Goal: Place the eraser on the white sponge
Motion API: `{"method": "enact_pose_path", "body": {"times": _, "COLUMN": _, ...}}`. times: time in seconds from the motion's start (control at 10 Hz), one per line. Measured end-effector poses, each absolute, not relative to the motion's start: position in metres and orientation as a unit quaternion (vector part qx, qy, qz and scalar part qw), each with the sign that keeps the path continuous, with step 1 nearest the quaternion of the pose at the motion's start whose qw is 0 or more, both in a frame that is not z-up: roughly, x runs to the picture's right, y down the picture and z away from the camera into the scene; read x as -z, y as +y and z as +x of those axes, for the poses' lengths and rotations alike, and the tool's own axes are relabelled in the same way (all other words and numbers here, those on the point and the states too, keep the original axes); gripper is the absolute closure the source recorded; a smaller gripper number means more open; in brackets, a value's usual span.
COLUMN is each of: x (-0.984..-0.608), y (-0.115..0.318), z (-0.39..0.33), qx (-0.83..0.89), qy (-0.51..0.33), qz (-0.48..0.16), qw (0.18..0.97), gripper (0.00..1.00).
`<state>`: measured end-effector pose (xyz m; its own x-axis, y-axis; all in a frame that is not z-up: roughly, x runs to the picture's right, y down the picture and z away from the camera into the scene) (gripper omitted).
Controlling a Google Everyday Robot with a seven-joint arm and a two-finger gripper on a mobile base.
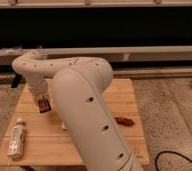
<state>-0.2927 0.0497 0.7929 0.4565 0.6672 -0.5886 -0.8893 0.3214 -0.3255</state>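
Observation:
My gripper hangs from the wrist over the left part of the wooden table. It is shut on the eraser, a small dark block with a red stripe, held a little above the tabletop. The white sponge is hidden, most likely behind my large white arm, which covers the middle of the table.
A clear labelled bottle lies at the table's front left corner. A reddish-brown elongated object lies to the right of my arm. A dark wall with a pale rail runs behind the table. A black cable lies on the floor at right.

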Motion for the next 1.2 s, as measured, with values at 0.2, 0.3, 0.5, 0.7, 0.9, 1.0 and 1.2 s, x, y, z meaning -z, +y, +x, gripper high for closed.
{"method": "enact_pose_path", "body": {"times": 0.2, "x": -0.773, "y": 0.038, "z": -0.288, "qx": -0.478, "qy": 0.148, "qz": -0.303, "qw": 0.811, "gripper": 1.00}}
{"method": "enact_pose_path", "body": {"times": 0.3, "x": -0.768, "y": 0.034, "z": -0.286, "qx": -0.473, "qy": 0.138, "qz": -0.298, "qw": 0.817, "gripper": 1.00}}
{"method": "enact_pose_path", "body": {"times": 0.5, "x": -0.754, "y": 0.029, "z": -0.287, "qx": -0.462, "qy": 0.114, "qz": -0.294, "qw": 0.829, "gripper": 1.00}}
{"method": "enact_pose_path", "body": {"times": 0.7, "x": -0.748, "y": 0.021, "z": -0.278, "qx": -0.462, "qy": 0.089, "qz": -0.308, "qw": 0.827, "gripper": 1.00}}
{"method": "enact_pose_path", "body": {"times": 0.9, "x": -0.746, "y": 0.021, "z": -0.274, "qx": -0.469, "qy": 0.076, "qz": -0.330, "qw": 0.816, "gripper": 1.00}}
{"method": "enact_pose_path", "body": {"times": 1.0, "x": -0.750, "y": 0.024, "z": -0.269, "qx": -0.474, "qy": 0.079, "qz": -0.325, "qw": 0.815, "gripper": 1.00}}
{"method": "enact_pose_path", "body": {"times": 1.2, "x": -0.758, "y": 0.021, "z": -0.251, "qx": -0.483, "qy": 0.076, "qz": -0.318, "qw": 0.812, "gripper": 1.00}}
